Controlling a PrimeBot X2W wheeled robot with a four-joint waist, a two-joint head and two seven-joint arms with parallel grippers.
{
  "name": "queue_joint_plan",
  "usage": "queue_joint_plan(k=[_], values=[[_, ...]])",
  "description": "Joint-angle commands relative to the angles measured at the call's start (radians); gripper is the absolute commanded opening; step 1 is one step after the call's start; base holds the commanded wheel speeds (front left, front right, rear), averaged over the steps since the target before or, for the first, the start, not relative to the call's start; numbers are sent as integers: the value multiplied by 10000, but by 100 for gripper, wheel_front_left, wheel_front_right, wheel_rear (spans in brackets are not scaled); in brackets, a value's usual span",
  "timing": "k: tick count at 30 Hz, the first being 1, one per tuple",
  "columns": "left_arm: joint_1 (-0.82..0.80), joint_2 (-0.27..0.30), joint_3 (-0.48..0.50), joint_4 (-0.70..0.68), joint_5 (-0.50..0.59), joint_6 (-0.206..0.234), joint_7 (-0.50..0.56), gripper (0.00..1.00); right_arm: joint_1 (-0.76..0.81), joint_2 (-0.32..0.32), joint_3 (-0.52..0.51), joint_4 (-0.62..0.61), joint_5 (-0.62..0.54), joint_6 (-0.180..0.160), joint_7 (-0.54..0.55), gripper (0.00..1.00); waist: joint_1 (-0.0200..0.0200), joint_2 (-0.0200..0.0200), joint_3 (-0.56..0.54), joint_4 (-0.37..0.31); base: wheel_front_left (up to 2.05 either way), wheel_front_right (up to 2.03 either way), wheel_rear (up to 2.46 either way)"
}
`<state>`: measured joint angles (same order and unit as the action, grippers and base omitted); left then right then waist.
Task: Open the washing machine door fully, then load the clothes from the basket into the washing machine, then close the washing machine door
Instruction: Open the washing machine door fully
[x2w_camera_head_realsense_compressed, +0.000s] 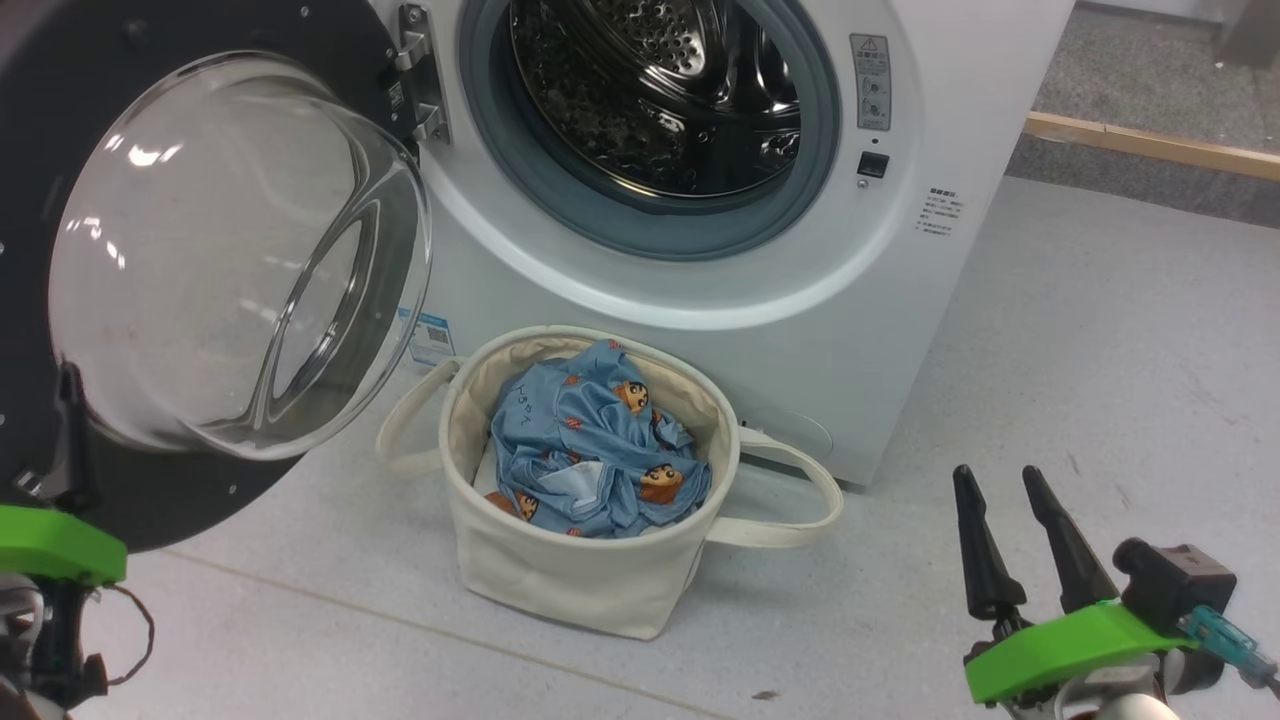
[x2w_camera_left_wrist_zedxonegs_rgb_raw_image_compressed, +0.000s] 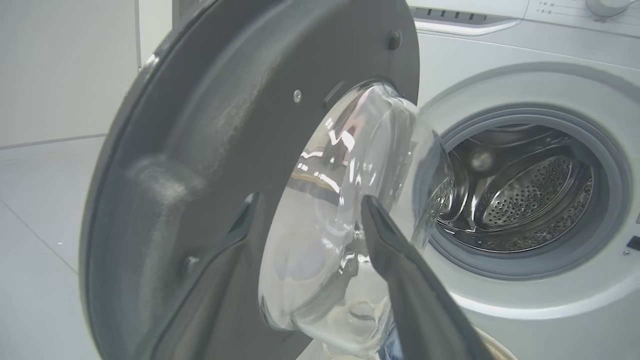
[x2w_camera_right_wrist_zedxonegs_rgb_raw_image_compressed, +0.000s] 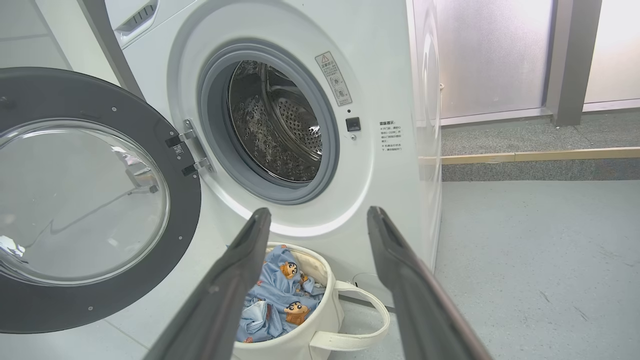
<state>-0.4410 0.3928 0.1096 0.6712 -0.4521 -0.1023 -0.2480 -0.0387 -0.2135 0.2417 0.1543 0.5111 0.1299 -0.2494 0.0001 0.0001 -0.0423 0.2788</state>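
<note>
The washing machine (x2w_camera_head_realsense_compressed: 900, 300) stands with its steel drum (x2w_camera_head_realsense_compressed: 660, 90) exposed. The washing machine door (x2w_camera_head_realsense_compressed: 230, 250) is swung out to the left, its glass bowl facing me. In front of the machine, the cream basket (x2w_camera_head_realsense_compressed: 560, 580) holds the light blue clothes (x2w_camera_head_realsense_compressed: 590, 440). My left gripper (x2w_camera_left_wrist_zedxonegs_rgb_raw_image_compressed: 308, 200) is open, close to the door's inner face, one finger over the dark rim and one over the glass. One of its fingers (x2w_camera_head_realsense_compressed: 72, 430) shows at the door's lower edge. My right gripper (x2w_camera_head_realsense_compressed: 1000, 482) is open and empty, low and right of the basket (x2w_camera_right_wrist_zedxonegs_rgb_raw_image_compressed: 320, 340).
A wooden strip (x2w_camera_head_realsense_compressed: 1150, 145) edges a raised grey carpeted area behind the machine's right side. Bare grey floor (x2w_camera_head_realsense_compressed: 1100, 350) stretches right of the machine. The basket's loop handles (x2w_camera_head_realsense_compressed: 800, 500) stick out on both sides. A blue sticker (x2w_camera_head_realsense_compressed: 430, 340) sits low on the machine's front.
</note>
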Motion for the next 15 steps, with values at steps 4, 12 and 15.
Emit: queue_joint_plan(k=[4,12,15], values=[[-3,282,167,-835,-31,-24,157,100,-505,-65,140,-377,49,8,-124,100,-1,-1,12,-41,0,0,0],[603,52,-171,-2091,-560,-172,725,100,-620,-189,259,-484,61,8,-124,100,-1,-1,0,-308,0,0,0],[888,39,-282,-2439,-694,-198,852,100,-662,-232,279,-495,50,8,-124,100,-1,-1,-15,-514,0,0,0]])
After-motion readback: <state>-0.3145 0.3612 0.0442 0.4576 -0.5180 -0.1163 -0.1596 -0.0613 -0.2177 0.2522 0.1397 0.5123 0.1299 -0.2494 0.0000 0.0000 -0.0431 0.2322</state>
